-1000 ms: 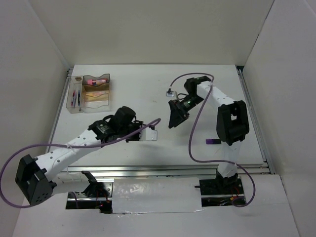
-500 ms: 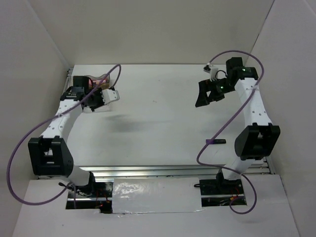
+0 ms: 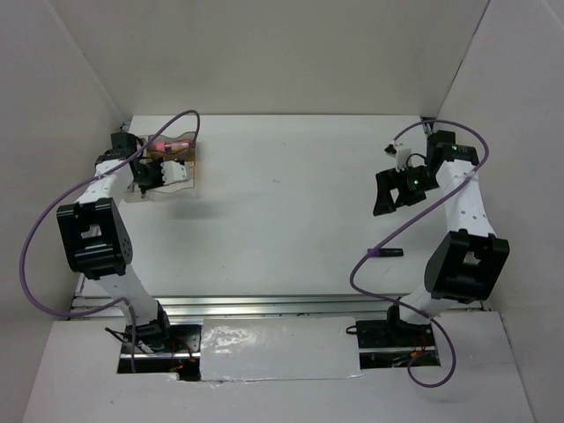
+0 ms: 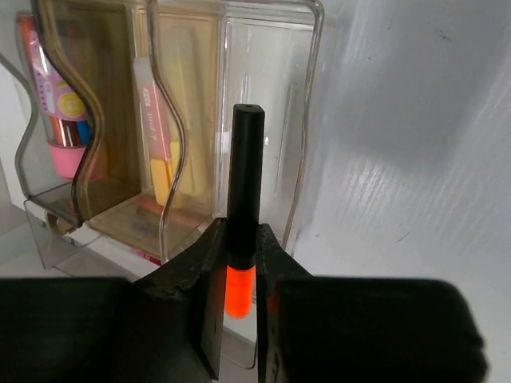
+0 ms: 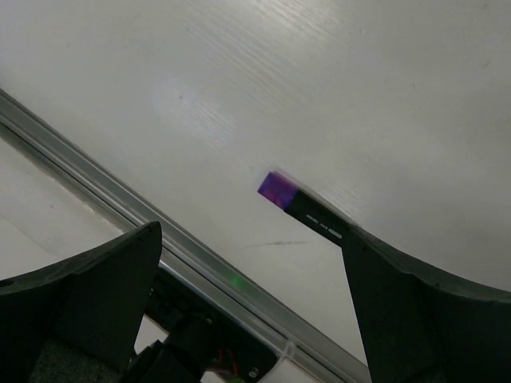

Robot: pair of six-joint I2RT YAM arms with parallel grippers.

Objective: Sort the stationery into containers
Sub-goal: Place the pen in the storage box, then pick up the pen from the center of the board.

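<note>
My left gripper (image 4: 238,279) is shut on the orange-capped black highlighter (image 4: 243,175), its black end pointing at the clear organiser tray (image 4: 307,96). In the top view the gripper (image 3: 152,174) hangs over the tray (image 3: 189,146) at the far left. A pink-capped tube (image 4: 56,104) and a yellow-pink marker (image 4: 157,136) lie in its compartments. My right gripper (image 3: 389,189) is open and empty above the table's right side. A purple marker (image 3: 385,253) lies near the front right; in the right wrist view it (image 5: 303,207) lies between my open right gripper's (image 5: 251,231) fingers, far below.
A metal rail (image 5: 200,263) runs along the table's near edge. White walls close in the table on the left, back and right. Purple cables loop from both arms.
Both arms swung outward from the table's middle. The left gripper carried the highlighter to the tray and moved further left over it. The right gripper moved right and slightly farther back.
</note>
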